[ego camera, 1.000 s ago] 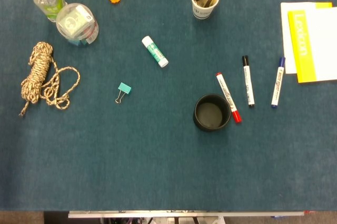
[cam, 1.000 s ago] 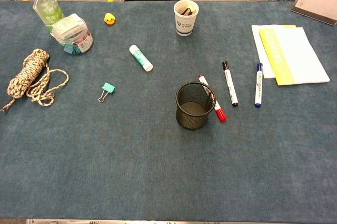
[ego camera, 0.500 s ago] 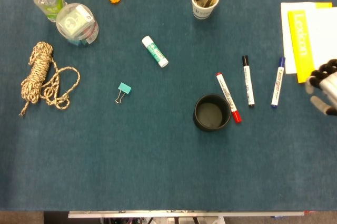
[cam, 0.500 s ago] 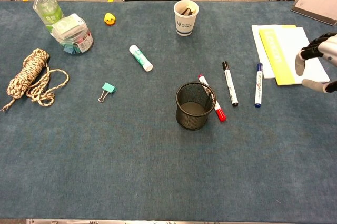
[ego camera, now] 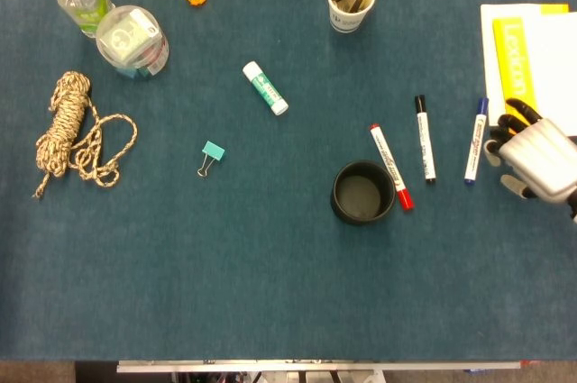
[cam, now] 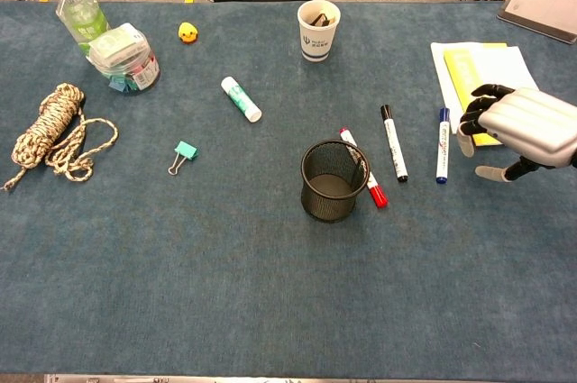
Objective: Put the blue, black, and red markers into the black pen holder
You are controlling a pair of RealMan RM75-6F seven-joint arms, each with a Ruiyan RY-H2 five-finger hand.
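- The right hand [ego camera: 534,159] is low over the table [ego camera: 270,275] at its right side, fingers curved downward and apart from the thumb, holding nothing; from the chest view the dark fingertips [cam: 480,104] point toward the markers
- The blue marker [ego camera: 475,141] lies just beside those fingertips, on their inner side toward the table's middle; it is the nearest of the three and not touched
- Its long axis runs roughly away from the robot, cap at the far end, so it lies about parallel to the line of the fingertips, not across them; my reading is that a pinch across the barrel would need the thumb on one side and the fingers on the other
- Past it from the fingers lies the black marker [ego camera: 424,139], then the red marker [ego camera: 389,166], whose red cap end looks touching or nearly touching the black pen holder [ego camera: 362,192]
- The holder stands upright and empty, well beyond the fingers on the same inner side
- The left hand is in neither view, so the right one is plainly the nearer
- The head view shows the holder's bare floor and the gaps between markers; the chest view shows the holder's mesh wall [cam: 329,194] and that the hand [cam: 523,126] is down close to the cloth
- A yellow-and-white booklet [ego camera: 532,59] lies just behind the fingers
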